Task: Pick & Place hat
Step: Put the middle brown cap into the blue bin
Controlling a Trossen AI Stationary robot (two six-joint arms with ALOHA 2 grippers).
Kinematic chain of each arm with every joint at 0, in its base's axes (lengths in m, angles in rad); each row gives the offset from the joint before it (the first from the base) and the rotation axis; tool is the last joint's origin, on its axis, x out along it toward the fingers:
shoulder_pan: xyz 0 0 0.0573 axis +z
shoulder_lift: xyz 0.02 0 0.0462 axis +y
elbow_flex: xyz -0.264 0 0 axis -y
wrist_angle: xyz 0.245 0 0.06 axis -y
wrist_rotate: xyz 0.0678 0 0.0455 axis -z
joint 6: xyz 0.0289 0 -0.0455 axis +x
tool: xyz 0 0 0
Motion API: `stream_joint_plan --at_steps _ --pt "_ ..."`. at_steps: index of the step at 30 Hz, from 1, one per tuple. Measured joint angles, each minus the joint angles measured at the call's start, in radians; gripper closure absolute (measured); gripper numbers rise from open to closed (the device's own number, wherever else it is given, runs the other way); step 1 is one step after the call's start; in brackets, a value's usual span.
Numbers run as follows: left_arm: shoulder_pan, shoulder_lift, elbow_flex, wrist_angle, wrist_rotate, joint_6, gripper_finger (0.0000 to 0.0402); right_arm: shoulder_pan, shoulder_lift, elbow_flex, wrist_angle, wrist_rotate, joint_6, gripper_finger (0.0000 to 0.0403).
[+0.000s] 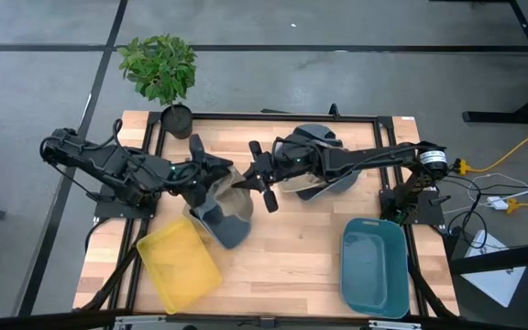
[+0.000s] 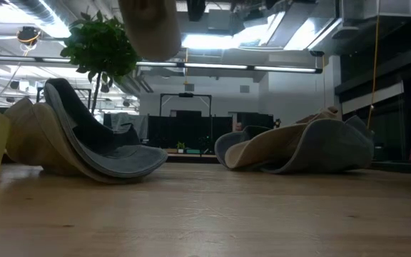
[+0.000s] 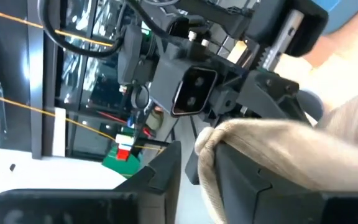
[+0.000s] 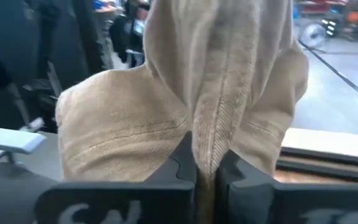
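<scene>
Mid-handover at frame centre, the right tool (image 4: 207, 171) pinches the tan hat (image 4: 185, 118), so the partly open left tool (image 3: 197, 174) must release.

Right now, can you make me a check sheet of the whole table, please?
Surface: wooden table, two bins at the front.
Job's things: tan hat lifted between the arms; left hat and right hat lie on the table.
Clutter: yellow bin, teal bin, plant at the back edge.
Grippers: right gripper shut on the tan hat's fold; left gripper at the same hat.
Cables: yellow cable and others on the floor, right of the table.
Surroundings: grey floor; office room beyond the table.
</scene>
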Motion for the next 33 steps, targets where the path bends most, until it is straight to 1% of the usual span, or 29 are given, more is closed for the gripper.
stream_joint_plan --at_steps 6,11,14,16,19,22,24,28,31,33 --pt "-0.001 -0.007 -0.001 -0.016 -0.037 -0.039 0.0262 0.000 -0.015 0.000 -0.097 0.124 0.008 0.0397" --pt "-0.002 -0.046 0.000 -0.030 -0.097 -0.075 0.0228 0.015 -0.063 -0.002 -0.234 0.299 -0.020 0.0395" --pt "-0.002 -0.087 0.000 -0.074 -0.085 -0.139 0.0216 0.028 -0.101 -0.001 -0.292 0.381 -0.051 0.0395" --pt "-0.002 -0.116 0.001 -0.129 -0.053 -0.211 0.0212 0.034 -0.121 -0.001 -0.337 0.412 -0.061 0.0395" --pt "0.007 -0.149 0.001 -0.206 0.007 -0.359 0.0210 0.043 -0.158 -0.001 -0.395 0.454 -0.057 0.0395" --pt "0.023 -0.173 0.001 -0.279 0.076 -0.504 0.0213 0.050 -0.196 -0.001 -0.449 0.500 -0.005 0.0395" --pt "0.031 -0.180 0.001 -0.323 0.135 -0.594 0.0216 0.053 -0.216 -0.001 -0.486 0.508 0.049 0.0395" --pt "0.044 -0.180 0.001 -0.412 0.262 -0.712 0.0222 0.055 -0.243 -0.001 -0.546 0.479 0.182 0.0395" --pt "0.044 -0.178 -0.002 -0.449 0.361 -0.769 0.0227 0.056 -0.258 -0.001 -0.573 0.407 0.289 0.0395" --pt "0.044 -0.179 -0.022 -0.447 0.405 -0.790 0.0231 0.056 -0.263 -0.001 -0.593 0.357 0.353 0.0395"
